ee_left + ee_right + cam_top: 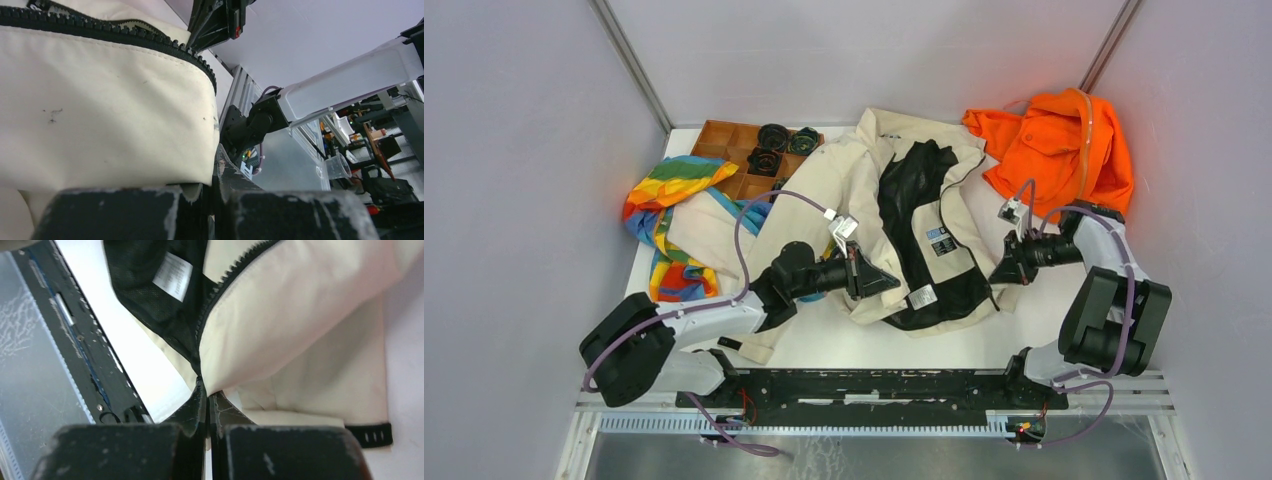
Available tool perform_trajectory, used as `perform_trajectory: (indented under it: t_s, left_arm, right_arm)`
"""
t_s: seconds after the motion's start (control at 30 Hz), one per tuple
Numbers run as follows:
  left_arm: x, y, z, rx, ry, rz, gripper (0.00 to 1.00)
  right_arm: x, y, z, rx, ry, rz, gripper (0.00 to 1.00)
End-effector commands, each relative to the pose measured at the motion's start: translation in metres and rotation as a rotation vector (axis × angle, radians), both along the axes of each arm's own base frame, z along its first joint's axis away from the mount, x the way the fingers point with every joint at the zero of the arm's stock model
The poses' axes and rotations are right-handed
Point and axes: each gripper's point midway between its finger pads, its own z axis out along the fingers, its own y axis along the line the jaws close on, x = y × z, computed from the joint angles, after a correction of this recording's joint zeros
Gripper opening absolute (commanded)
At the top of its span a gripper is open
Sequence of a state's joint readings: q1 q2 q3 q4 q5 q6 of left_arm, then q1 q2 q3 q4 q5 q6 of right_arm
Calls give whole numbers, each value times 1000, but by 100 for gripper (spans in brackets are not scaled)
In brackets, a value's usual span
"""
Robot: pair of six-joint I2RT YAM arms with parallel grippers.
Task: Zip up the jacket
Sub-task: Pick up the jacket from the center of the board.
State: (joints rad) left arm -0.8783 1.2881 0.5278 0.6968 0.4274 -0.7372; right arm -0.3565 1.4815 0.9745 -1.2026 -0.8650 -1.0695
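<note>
Cream long-sleeved fabric jacket [849, 180] lies spread open mid-bench [944, 350], with black lining and white labels showing and the dark zipper teeth unjoined. The right pincer [206, 402] is pressed together on the jacket's right front corner, at the zipper's bottom end. The left pincer [212, 186] seems to pinch the opposite hem, though the view's tight. A bright orange garment [1054, 150] crowds the jacket's far right and a rainbow-striped cloth [669, 190] its left. There's bare bench on the jacket's near side.

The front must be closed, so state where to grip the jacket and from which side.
Grip the jacket at its near hem, right beside the zipper teeth, coming from the robot's side. It lies open, lining up, with the zipper's lower ends toward the arms; the right fingers pinch there.
</note>
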Motion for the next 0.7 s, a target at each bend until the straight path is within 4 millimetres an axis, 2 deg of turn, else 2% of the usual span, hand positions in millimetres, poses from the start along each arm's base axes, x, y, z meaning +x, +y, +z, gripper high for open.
perform_trajectory:
  t_s: [0.0, 0.13, 0.3, 0.67]
  left_arm:
    - [12, 3, 29, -96, -191, 53, 2]
    - [15, 6, 36, -90, -236, 72, 2]
    - [15, 9, 41, -115, -217, 96, 2]
    - [11, 18, 64, -196, -205, 149, 2]
  right_arm:
    - [8, 37, 42, 145, -136, 75, 0]
    - [6, 62, 55, 230, -186, 119, 0]
    - [8, 79, 68, 291, -258, 137, 0]
    - [17, 104, 84, 345, -364, 121, 0]
